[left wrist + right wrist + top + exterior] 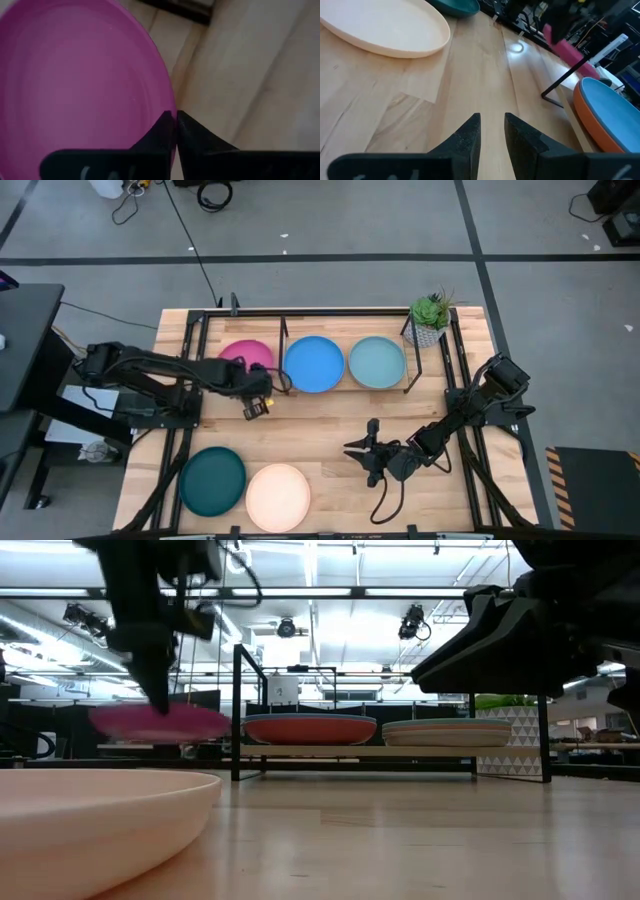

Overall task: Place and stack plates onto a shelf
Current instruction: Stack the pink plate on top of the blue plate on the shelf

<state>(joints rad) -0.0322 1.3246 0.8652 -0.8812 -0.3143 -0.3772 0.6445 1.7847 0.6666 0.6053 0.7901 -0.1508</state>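
Watching from the overhead feed, I saw the left gripper [262,387] pinched shut on the rim of the pink plate [243,357], holding it past the shelf's [345,387] left end, just beside the blue plate [313,363]. From table height the pink plate [160,722] hung clear of the table [420,840], roughly level with the shelf board. The left wrist camera showed both fingers [162,132] closed on that plate's edge. The blue plate sat on an orange one [590,125] at the shelf's left end, and a light blue plate [377,362] topped a stack at the right end, near a potted plant [430,317]. The right gripper [358,450] hovered low over bare table, fingers only narrowly parted, holding nothing. The dark teal plate [213,480] and the cream plate [278,497] lay touching on the table's near edge.
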